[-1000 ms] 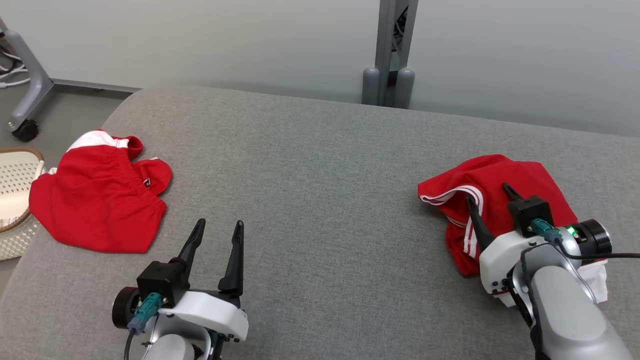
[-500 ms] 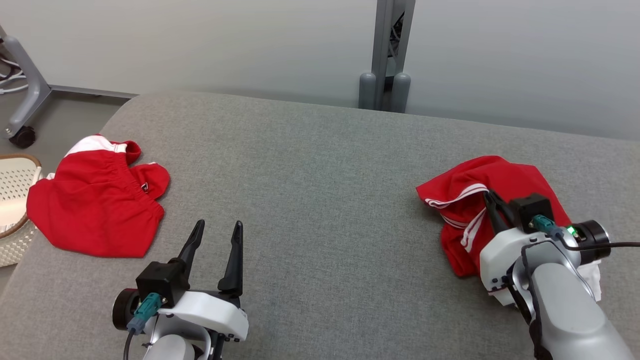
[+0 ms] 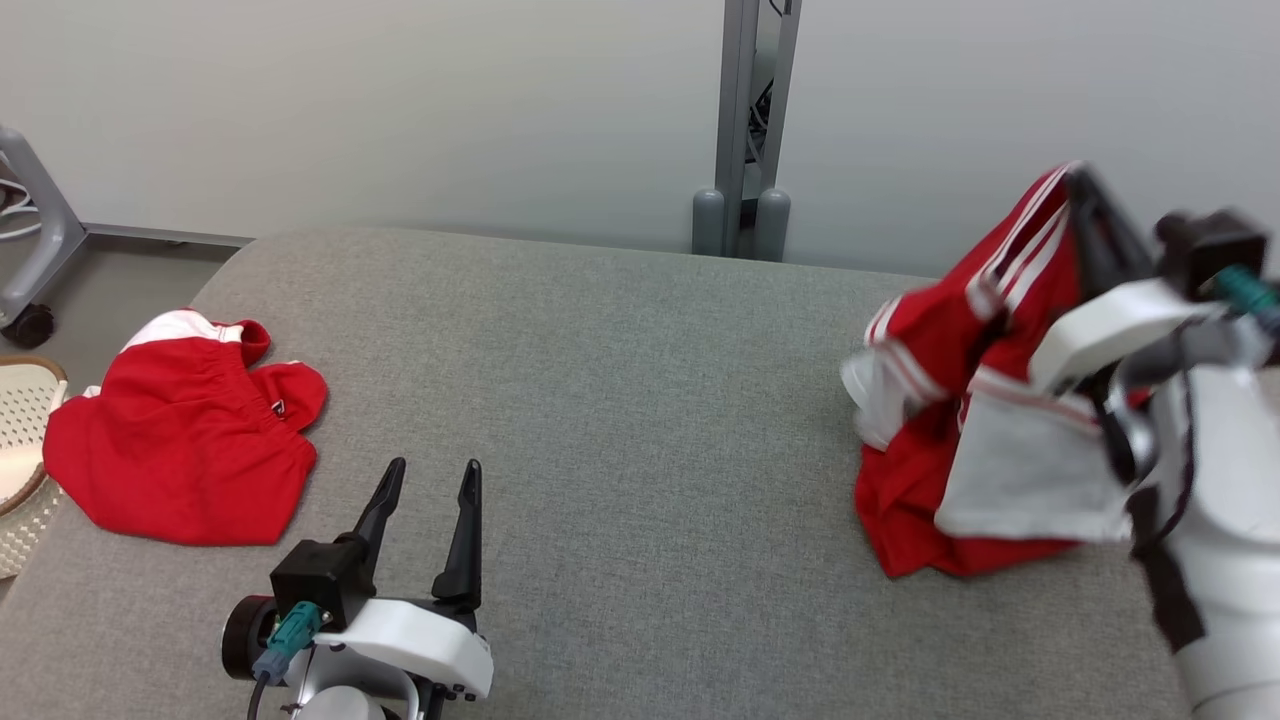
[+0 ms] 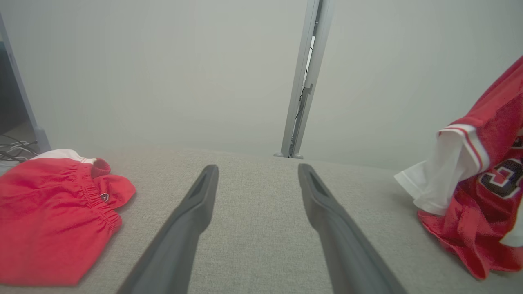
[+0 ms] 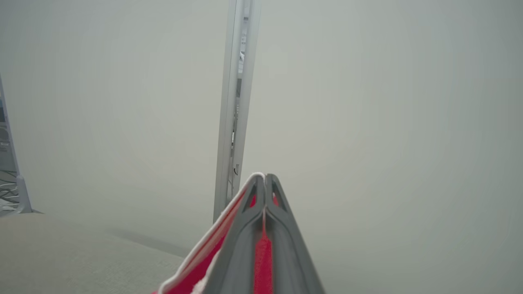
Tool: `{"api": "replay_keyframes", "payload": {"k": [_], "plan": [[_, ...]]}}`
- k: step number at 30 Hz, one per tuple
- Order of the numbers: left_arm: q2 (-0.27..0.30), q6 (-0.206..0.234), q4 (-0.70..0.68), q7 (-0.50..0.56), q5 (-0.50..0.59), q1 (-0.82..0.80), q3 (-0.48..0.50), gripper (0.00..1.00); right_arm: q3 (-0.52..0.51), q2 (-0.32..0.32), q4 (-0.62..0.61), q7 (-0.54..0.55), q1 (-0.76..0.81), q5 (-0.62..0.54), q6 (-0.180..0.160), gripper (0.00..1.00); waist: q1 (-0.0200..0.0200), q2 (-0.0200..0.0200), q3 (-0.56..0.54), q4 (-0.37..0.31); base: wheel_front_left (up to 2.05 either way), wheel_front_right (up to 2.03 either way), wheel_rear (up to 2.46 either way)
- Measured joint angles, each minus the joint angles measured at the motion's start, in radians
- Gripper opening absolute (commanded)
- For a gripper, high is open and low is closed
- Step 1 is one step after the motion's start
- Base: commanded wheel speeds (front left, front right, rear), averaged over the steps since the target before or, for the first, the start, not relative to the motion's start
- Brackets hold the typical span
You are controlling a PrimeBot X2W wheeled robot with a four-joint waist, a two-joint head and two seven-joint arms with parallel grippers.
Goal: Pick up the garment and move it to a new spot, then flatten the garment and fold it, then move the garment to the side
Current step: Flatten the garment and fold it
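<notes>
The garment (image 3: 925,490) is a red jersey with white stripes and white trim. It hangs at the right of the grey padded table (image 3: 620,400), and its lower folds still touch the surface. My right gripper (image 3: 1078,185) is raised and shut on a striped edge at the garment's top. The right wrist view has the gripper (image 5: 264,179) pinching that edge of the garment (image 5: 200,265). My left gripper (image 3: 435,467) stands open with nothing in it at the table's near left, well apart from the garment. The left wrist view has this gripper (image 4: 257,169) open over bare table, with the garment (image 4: 486,204) at the far right.
Red shorts (image 3: 180,450) with a white waistband lie flat at the table's left end, and they appear again as the shorts (image 4: 49,212) in the left wrist view. A white perforated basket (image 3: 20,520) stands past the left edge. A grey post (image 3: 740,120) rises behind the table.
My right gripper shut on the garment's striped edge and lifted it up off the table. The left arm stayed still. The head camera tilted, so the whole picture shifted.
</notes>
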Motion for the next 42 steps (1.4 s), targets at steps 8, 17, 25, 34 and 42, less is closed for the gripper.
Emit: {"api": "replay_keyframes", "payload": {"k": [8,17,25,34,42], "plan": [[0.000,-0.002,-0.001,0.000,-0.005,0.012,-0.010,1.00,-0.097,-0.123,-0.009,0.000,-0.238,-0.005,0.000,0.00,0.0001,0.0000,-0.019,0.010,0.00,0.00,0.00],[0.000,0.000,-0.002,0.000,-0.007,0.025,-0.013,1.00,-0.100,-0.069,-0.030,0.002,-0.330,-0.028,0.000,0.00,0.0000,0.0000,-0.027,0.039,0.00,0.00,0.00],[0.000,-0.005,0.007,0.000,-0.009,0.027,-0.027,1.00,0.182,0.025,0.085,0.046,-0.235,0.040,0.000,0.00,0.0000,0.0000,-0.023,0.077,0.00,0.00,0.00],[0.000,-0.007,0.012,0.000,-0.027,0.006,-0.064,1.00,0.658,0.035,0.194,0.067,-0.172,0.292,0.000,0.00,0.0001,0.0001,0.014,0.148,0.00,0.00,0.00],[0.000,0.001,0.013,0.000,-0.054,-0.009,-0.100,1.00,0.896,0.035,0.235,0.079,-0.207,0.440,0.000,1.00,0.0000,0.0000,0.061,0.207,0.00,0.00,0.00]]}}
